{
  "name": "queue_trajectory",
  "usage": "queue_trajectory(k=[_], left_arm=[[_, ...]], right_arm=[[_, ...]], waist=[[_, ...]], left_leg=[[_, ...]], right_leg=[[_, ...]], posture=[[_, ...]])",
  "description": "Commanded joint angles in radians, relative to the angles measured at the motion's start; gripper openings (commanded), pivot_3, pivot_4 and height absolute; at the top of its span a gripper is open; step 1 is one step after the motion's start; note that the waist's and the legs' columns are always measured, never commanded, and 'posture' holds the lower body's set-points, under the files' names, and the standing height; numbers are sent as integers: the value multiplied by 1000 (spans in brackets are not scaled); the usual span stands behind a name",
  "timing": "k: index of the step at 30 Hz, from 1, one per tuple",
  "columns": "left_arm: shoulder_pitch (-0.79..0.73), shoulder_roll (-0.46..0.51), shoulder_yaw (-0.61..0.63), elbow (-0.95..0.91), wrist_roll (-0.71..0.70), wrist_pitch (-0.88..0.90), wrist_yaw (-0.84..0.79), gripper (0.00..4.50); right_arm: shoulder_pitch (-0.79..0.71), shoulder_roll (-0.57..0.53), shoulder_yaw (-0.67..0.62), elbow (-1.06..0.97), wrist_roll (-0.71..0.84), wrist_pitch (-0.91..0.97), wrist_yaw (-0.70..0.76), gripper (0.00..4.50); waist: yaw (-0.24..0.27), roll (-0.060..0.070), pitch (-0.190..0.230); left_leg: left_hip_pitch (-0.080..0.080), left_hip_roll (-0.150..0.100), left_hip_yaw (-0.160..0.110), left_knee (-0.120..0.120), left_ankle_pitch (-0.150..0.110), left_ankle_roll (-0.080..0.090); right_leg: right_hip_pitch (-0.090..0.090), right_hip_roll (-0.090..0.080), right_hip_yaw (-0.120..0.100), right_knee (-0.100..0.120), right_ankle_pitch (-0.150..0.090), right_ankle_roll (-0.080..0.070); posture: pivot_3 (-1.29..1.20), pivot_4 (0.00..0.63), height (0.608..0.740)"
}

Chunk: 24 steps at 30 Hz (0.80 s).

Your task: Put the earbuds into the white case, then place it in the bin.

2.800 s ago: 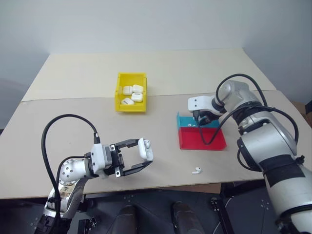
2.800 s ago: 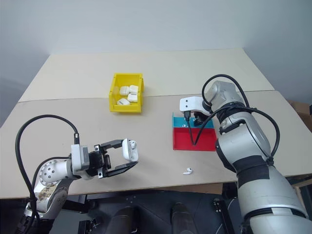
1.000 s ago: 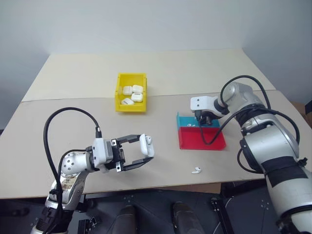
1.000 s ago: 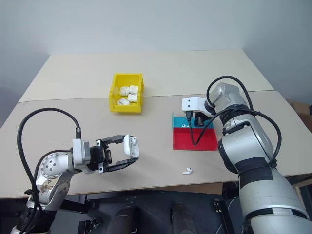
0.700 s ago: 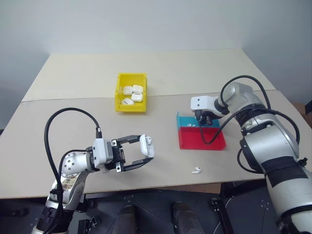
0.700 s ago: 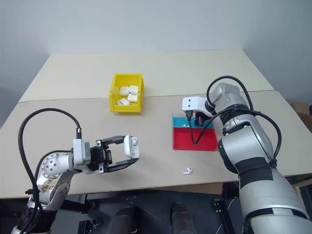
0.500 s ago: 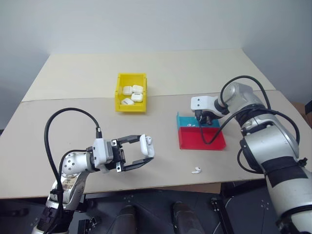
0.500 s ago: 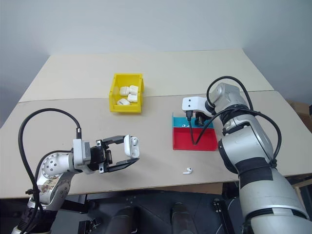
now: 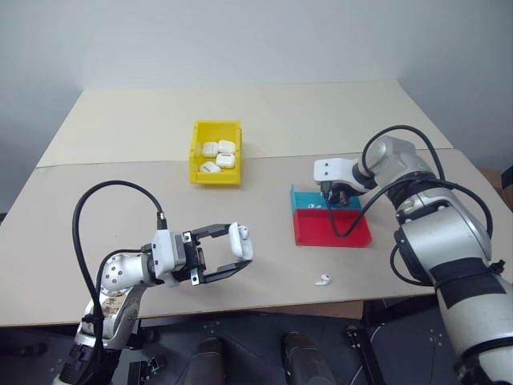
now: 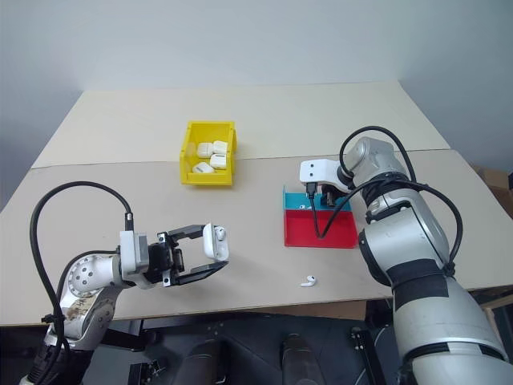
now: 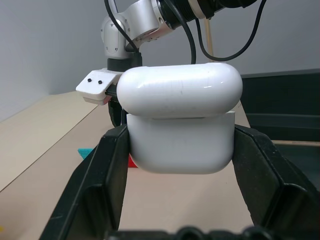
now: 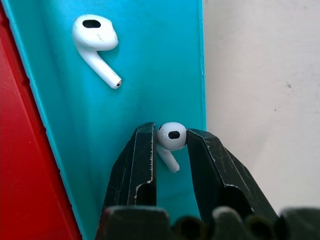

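I'm on the first step: fetching an earbud for the case. My right gripper (image 12: 170,142) has its fingers closed down on a bud (image 12: 171,137), pinching its head between the tips, with the stem hanging down between them over the blue part of the tray (image 9: 303,197). A second bud (image 12: 95,37) lies loose on that same blue floor, a little way from the fingers. A third bud (image 9: 323,281) sits on the table near the front edge, nearer to me than the red half of the tray.

My left gripper (image 9: 232,257) holds the case (image 11: 179,117) clamped across its body, up off the table on the left, well apart from the right gripper. From the left wrist view the lid looks hinged slightly ajar, though I can't tell how far it is open.

Next I'd judge the right arm has to lift the bud clear of the tray and carry it left to the case, stem down, which needs the lid properly up. The bin (image 9: 216,152), far and left of the tray, already holds several cases.
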Motion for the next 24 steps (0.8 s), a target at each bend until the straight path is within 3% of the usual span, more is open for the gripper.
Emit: queue_trajectory(k=[1, 9, 15, 18, 21, 24], left_arm=[[-16, 2, 9, -33, -12, -13, 4, 2781], [-64, -13, -3, 0, -24, -7, -13, 2781], [-99, -24, -8, 33, -24, -8, -37, 2781], [-132, -43, -11, 47, -32, 1, -34, 2781], [-177, -74, -12, 41, -61, 32, -13, 2781], [-239, -121, -21, 8, -116, 104, 38, 2781]], right_arm=[[3, -12, -18, -15, 16, 12, 5, 1165], [-44, -78, -136, -88, 137, 29, 98, 1165], [0, -151, -248, -260, 265, 109, 156, 1165], [54, -194, -402, -486, 433, 337, 185, 1165], [208, -264, -589, -908, 654, 666, 226, 1165], [329, -281, -785, -1270, 892, 1006, 170, 1165]], waist=[[0, 0, 0], [2, 0, 0], [2, 0, 0], [5, 0, 0], [20, 0, 0], [35, 0, 0]], left_leg=[[0, 0, 0, 0, 0, 0], [-1, 0, 0, 0, 0, 0], [-1, 0, 0, 0, 0, 0], [-1, 0, 0, 0, 0, 0], [-2, 0, -2, 0, 0, 0], [-4, -1, -3, 0, 0, 0]], right_leg=[[0, 0, 0, 0, 0, 0], [0, 0, 0, -1, 0, 0], [-1, 0, 0, -1, 0, 0], [-1, 0, 0, -1, 0, 0], [0, 0, -1, -1, 0, 1], [0, 0, -1, -1, 0, 1]], posture=[[0, 150, 740], [0, 150, 740], [0, 150, 740], [0, 150, 740], [0, 150, 740], [0, 150, 740]])
